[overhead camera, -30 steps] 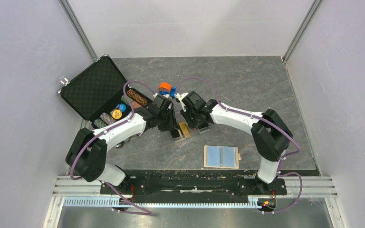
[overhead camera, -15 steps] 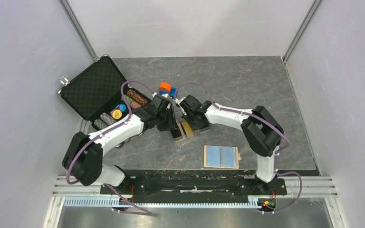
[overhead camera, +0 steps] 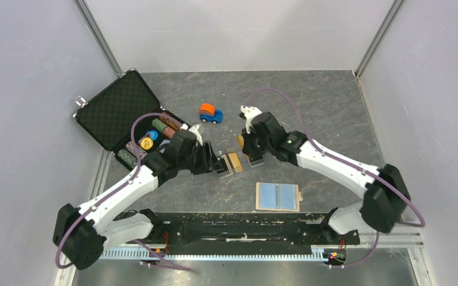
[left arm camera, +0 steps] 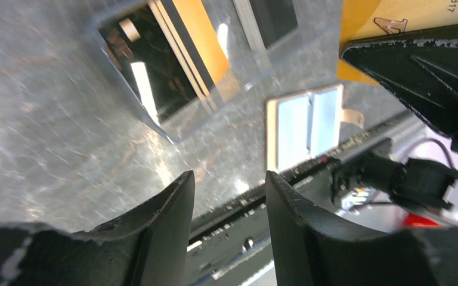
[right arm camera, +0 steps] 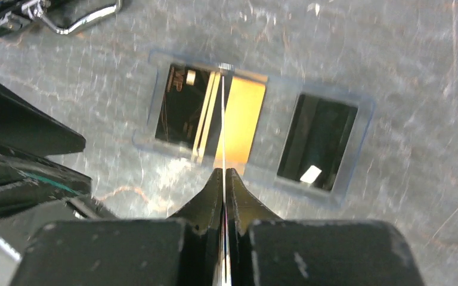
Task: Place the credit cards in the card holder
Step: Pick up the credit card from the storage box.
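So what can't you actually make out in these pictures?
Left wrist view: the gold card runs off the top edge, its print cut short.
Right wrist view: that card, in the right gripper, shows edge-on only.
Top view: the card holder is too small to tell whether its blue panels are cards.

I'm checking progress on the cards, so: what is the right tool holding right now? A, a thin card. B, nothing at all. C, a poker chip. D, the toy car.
A: the right wrist view shows the right tool shut on a thin card, seen edge-on above the clear box.
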You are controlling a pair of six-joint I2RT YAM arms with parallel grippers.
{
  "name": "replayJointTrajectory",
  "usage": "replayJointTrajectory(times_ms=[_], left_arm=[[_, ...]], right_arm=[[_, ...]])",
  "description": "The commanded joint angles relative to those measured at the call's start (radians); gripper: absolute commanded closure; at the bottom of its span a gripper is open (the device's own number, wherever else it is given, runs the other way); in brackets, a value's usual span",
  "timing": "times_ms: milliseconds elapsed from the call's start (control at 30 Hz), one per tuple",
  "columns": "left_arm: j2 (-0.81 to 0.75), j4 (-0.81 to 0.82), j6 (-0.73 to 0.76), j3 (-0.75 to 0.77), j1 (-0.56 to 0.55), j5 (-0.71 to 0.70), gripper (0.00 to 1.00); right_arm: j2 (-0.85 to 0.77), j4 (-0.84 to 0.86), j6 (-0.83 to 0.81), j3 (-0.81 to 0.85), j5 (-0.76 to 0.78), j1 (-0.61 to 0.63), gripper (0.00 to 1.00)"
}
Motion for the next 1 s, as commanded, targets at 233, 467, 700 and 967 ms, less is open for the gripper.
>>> replayJointTrajectory(times_ms=[233, 467, 700, 967], left_arm=[[-0.113, 0.691, -0.375, -0.282, -0.186, 0.282, 0.40], [-0.053, 0.891, -0.418, -0.293, -0.269, 0.233, 0.39], [-0.035, 0.979, -0.442, -0.319, -0.270, 0.176, 0.42], [-0.062, 0.710, -0.342, -0.225, -0.270, 0.068, 0.45]], right_arm=[[-0.494, 0.384, 0.406, -0.611, -0.382, -0.120, 1.00], [-0.666, 0.660, 0.645, -0.817, -0.550, -0.154, 1.00], [-0.725, 0.746, 0.740, -0.882, -0.609, -0.155, 1.00], [-0.713, 0.762, 0.751, -0.867, -0.652, -0.155, 1.00]])
